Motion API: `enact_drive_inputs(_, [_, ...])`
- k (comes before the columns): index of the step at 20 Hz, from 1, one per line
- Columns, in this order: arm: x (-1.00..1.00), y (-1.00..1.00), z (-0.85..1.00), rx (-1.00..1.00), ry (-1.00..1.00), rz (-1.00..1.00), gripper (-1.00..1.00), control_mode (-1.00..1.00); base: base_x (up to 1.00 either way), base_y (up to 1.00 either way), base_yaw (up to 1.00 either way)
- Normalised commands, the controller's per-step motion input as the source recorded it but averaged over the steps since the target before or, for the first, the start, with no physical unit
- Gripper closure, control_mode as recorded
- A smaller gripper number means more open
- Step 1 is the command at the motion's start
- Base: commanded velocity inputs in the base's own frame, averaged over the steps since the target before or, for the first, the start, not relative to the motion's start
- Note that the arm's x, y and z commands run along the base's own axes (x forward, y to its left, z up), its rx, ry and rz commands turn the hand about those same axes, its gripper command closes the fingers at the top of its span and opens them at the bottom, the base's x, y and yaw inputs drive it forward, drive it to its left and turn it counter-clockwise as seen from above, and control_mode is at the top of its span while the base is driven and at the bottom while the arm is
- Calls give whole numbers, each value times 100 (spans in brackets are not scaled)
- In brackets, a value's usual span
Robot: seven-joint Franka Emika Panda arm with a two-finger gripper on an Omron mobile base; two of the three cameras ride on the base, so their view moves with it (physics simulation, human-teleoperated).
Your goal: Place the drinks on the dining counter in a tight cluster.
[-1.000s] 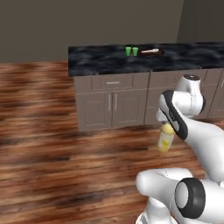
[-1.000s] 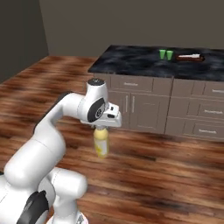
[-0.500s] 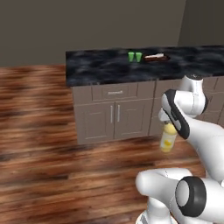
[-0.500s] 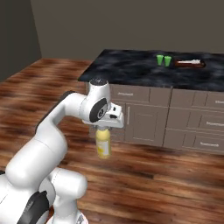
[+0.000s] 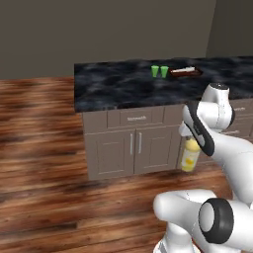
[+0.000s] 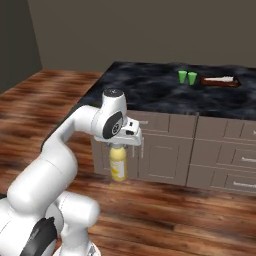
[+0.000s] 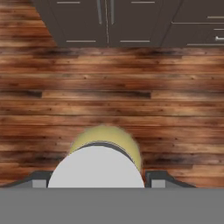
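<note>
I've got the yellow bottle (image 6: 118,164) clamped by its cap in the claw (image 6: 118,147), hanging over the wood floor (image 6: 165,210). The base has rolled closer since a second ago, so the dining counter (image 6: 150,95) looks bigger, with the green cups (image 6: 187,77) on it.

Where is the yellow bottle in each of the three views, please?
Left base view: yellow bottle at right of centre, hanging under the gripper.
Right base view: left of centre, below the hand, before the cabinets.
Hand view: bottom centre, grey cap toward the camera, over the wood floor.
Shared landmark: the cabinet doors.
</note>
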Motion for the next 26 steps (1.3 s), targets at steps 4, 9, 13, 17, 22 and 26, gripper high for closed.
enact_drive_inputs(4, [0,0,0,0,0,0,100,100,76,-22,0])
enact_drive_inputs(9, [0,0,0,0,0,0,100,100,71,-32,0])
enact_drive_inputs(13, [0,0,0,0,0,0,100,100,58,-36,0])
enact_drive_inputs(17, [0,0,0,0,0,0,100,100,58,-38,0])
enact_drive_inputs(22, [0,0,0,0,0,0,100,100,53,-39,0])
enact_drive_inputs(26, [0,0,0,0,0,0,100,100,52,-38,0])
